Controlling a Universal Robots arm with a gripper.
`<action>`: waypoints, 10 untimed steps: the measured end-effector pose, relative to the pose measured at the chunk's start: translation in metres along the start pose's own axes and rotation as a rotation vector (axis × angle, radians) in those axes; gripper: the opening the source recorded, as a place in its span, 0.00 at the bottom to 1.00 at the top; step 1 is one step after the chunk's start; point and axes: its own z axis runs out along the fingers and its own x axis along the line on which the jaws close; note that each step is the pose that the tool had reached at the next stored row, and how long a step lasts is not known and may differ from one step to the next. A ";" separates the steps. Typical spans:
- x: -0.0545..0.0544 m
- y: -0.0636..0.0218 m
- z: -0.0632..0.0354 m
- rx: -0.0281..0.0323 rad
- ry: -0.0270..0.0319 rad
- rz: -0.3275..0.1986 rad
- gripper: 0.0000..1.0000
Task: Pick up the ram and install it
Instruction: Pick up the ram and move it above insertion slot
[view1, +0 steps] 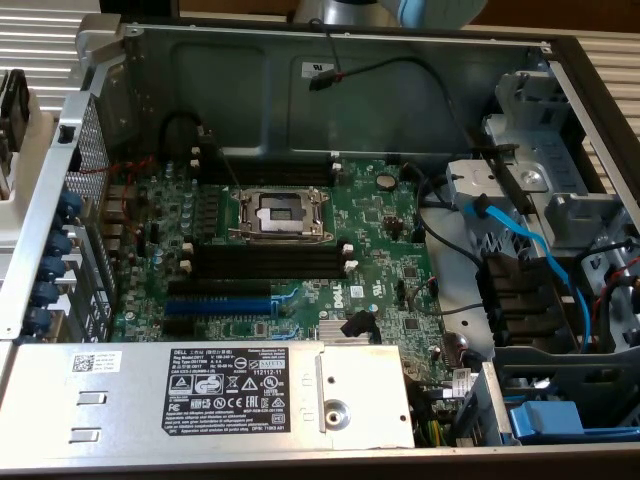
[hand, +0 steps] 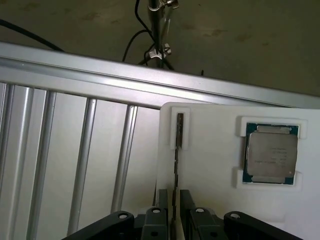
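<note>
Ram (hand: 176, 150) stands on edge in the white holder's (hand: 210, 175) slot beside the processor (hand: 270, 153), fingers (hand: 156, 200) apart and straddling its near end, pickup underway, and closing squarely on it seems needed.

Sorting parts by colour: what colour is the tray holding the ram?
White tray; the wrist view shows it best.

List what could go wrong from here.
The ram stands edge-on in a narrow slot of the white holder; an off-centre gripper may tilt or jam it.
The processor in the same holder could be jarred.
The black memory slots adjoin the socket, so a misplaced ram might strike it.
</note>
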 end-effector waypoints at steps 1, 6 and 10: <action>0.000 0.0000 0.0005 0.0002 -0.0012 0.000 0.25; 0.000 -0.0003 0.0020 0.0021 -0.0148 0.001 0.25; 0.000 -0.0002 0.0023 -0.0087 -0.0218 0.001 0.25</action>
